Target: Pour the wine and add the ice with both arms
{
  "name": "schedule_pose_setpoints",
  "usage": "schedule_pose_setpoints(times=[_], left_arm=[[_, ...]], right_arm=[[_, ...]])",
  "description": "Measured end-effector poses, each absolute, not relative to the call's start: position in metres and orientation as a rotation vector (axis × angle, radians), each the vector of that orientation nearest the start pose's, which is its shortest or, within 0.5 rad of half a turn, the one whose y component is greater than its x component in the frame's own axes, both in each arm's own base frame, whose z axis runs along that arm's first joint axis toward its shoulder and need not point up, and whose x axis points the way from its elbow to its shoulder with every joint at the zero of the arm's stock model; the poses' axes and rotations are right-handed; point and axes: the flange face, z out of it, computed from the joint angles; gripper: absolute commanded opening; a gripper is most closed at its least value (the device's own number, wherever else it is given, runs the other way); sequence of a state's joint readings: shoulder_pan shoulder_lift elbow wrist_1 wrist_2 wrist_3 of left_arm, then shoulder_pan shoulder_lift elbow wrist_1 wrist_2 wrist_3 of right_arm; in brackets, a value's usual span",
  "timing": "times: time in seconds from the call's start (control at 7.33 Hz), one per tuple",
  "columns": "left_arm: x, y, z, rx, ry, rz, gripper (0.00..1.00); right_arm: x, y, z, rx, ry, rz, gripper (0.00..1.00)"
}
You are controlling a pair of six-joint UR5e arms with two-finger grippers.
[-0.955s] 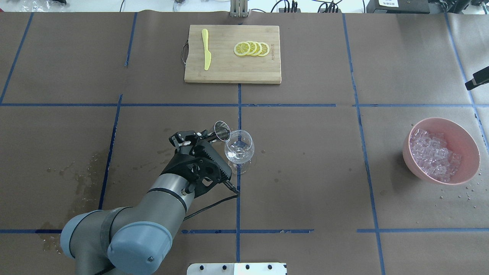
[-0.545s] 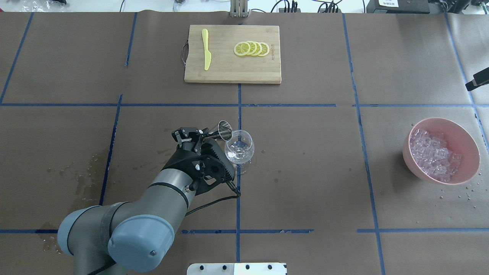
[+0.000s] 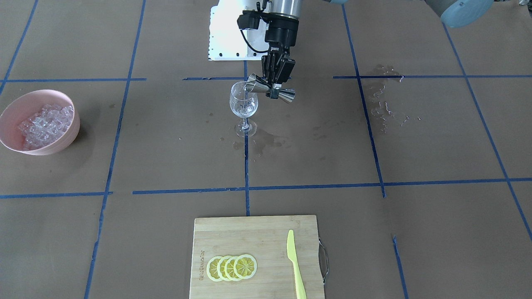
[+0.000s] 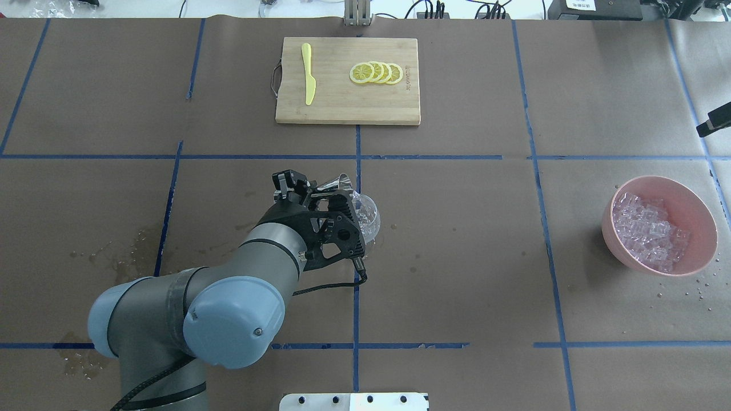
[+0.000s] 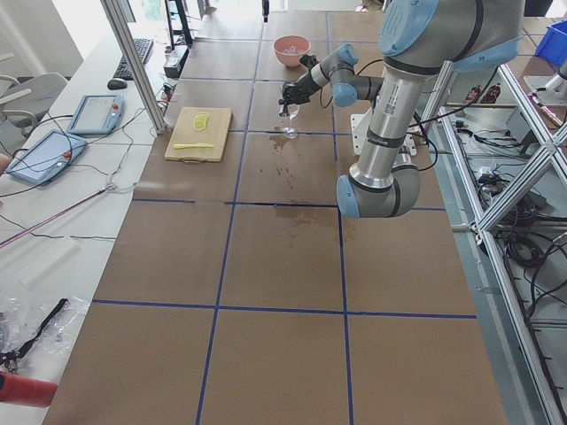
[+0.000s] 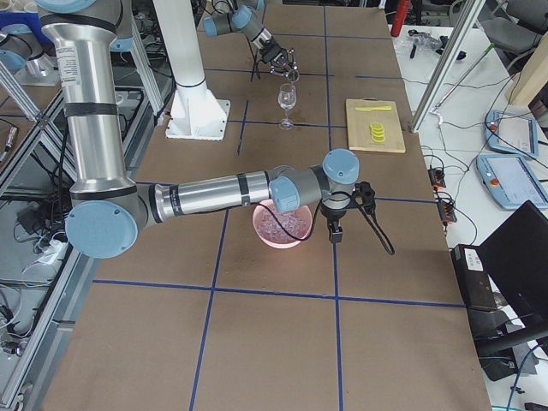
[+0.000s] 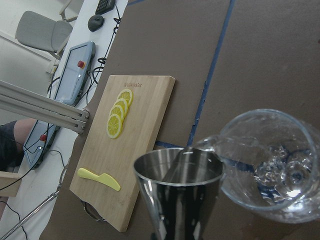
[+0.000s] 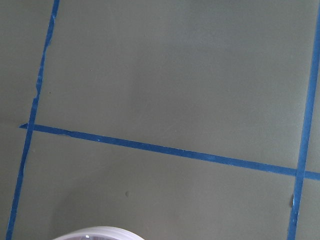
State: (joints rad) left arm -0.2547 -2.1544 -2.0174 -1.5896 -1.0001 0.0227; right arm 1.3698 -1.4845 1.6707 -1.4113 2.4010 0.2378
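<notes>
My left gripper [image 3: 273, 87] is shut on a steel double-ended jigger [image 3: 286, 94], held tipped with its lip over the rim of the clear stemmed wine glass [image 3: 244, 104]. In the left wrist view the jigger [image 7: 177, 190] meets the glass rim, and a little clear ice lies in the bowl of the glass. Overhead, the left wrist covers part of the glass [image 4: 370, 220]. More ice [image 4: 648, 228] lies heaped in a pink bowl [image 4: 694, 208] at the right. My right gripper [image 6: 330, 222] hangs beside that bowl; I cannot tell whether it is open or shut.
A bamboo cutting board [image 4: 342, 105] at the far middle carries lemon slices [image 4: 377, 72] and a yellow knife [image 4: 308, 74]. Wet patches [image 4: 114, 257] mark the brown paper at the left. Droplets lie around the pink bowl. The white pedestal base [image 4: 354, 401] sits at the near edge.
The left wrist has rolled and shifted toward the glass, tipping the jigger further over the rim. The wrist now hides part of the glass overhead.
</notes>
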Motion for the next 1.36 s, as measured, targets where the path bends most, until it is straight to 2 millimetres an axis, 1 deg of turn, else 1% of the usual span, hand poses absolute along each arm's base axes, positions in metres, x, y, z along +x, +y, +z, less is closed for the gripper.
schedule_pose_setpoints(times=[0.55, 0.95, 1.36], left_arm=[[0.485, -0.319, 0.120, 1.106, 0.111, 1.059, 0.00], [0.491, -0.316, 0.109, 1.056, 0.055, 1.202, 0.00], [0.495, -0.323, 0.107, 1.047, -0.017, 1.314, 0.00]], right_arm=[[-0.049, -0.539, 0.540, 0.142, -0.876, -0.111, 1.00], [-0.049, -0.538, 0.541, 0.142, -0.876, -0.111, 1.00], [-0.049, -0.538, 0.541, 0.142, -0.876, -0.111, 1.00]])
